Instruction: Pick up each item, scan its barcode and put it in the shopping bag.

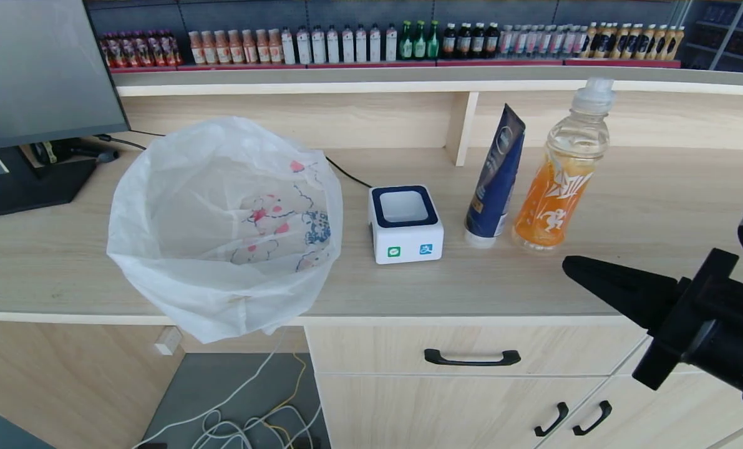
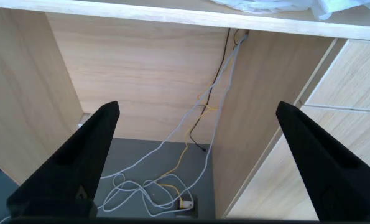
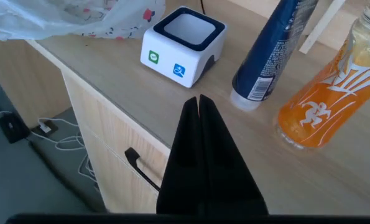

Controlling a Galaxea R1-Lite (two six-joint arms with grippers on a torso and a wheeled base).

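An orange drink bottle point(image 1: 561, 171) point(image 3: 328, 93) and a dark blue tube point(image 1: 495, 178) point(image 3: 278, 53) stand side by side on the wooden counter point(image 1: 658, 212), right of the white barcode scanner point(image 1: 405, 222) point(image 3: 183, 45). The white plastic shopping bag point(image 1: 224, 224) point(image 3: 66, 15) gapes open at the left, hanging over the counter's front edge. My right gripper point(image 1: 569, 267) point(image 3: 198, 102) is shut and holds nothing, hovering over the front edge just short of the bottle. My left gripper point(image 2: 197, 112) is open, in front of the counter at about the height of its top, facing the cables.
A monitor point(image 1: 37, 68) stands at the back left. A raised shelf with a divider point(image 1: 461, 128) runs behind the items. Drawers with black handles point(image 1: 471, 358) sit below the counter. Loose cables point(image 2: 172, 180) lie on the floor. Bare counter stretches to the right of the bottle.
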